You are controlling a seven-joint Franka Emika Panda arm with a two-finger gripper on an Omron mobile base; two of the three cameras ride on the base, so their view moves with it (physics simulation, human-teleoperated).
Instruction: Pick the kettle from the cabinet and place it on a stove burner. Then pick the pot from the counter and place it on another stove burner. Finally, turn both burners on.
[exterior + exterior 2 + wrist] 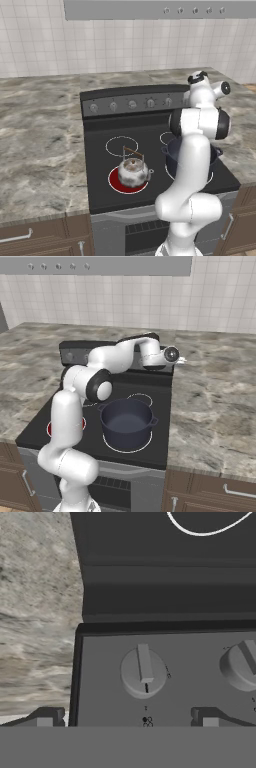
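The silvery kettle (133, 170) with its brown handle stands on the front left burner (116, 184), which glows red. On the front right burner (116, 448), whose ring is white, sits the dark blue-grey pot (126, 421); my arm partly hides it in the left base view. My gripper (127, 719) is open at the right end of the stove's control panel (100, 662). Its fingertips (45, 717) stand wide on either side of the end knob (144, 672) without touching it. The cabinet is below the counter.
Several more knobs (132, 104) line the panel. Marble-look counter (40, 140) runs on both sides of the stove, with brown drawers (30, 235) below. A grey range hood (160, 9) hangs above. The rear left burner (121, 145) is bare.
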